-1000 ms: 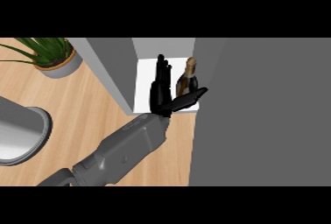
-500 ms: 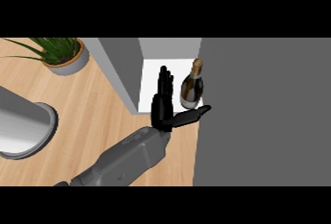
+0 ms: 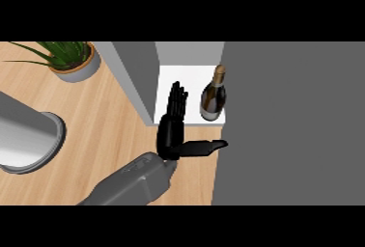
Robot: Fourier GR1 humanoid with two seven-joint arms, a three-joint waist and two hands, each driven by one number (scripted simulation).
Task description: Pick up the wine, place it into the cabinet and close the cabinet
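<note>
while the wine stands upright in the cabinet, the robot hand lies flat beside it.

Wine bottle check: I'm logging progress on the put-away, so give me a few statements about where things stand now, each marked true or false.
1. The wine bottle stands upright on the white cabinet floor. True.
2. The hand is curled round the bottle. False: its fingers are straight and it is beside the bottle, apart from it.
3. A potted plant sits on the wooden counter at the upper left. True.
4. The bottle lies on its side on the counter. False: it is upright inside the cabinet.
5. A grey metal pot shows at the left edge. True.
</note>
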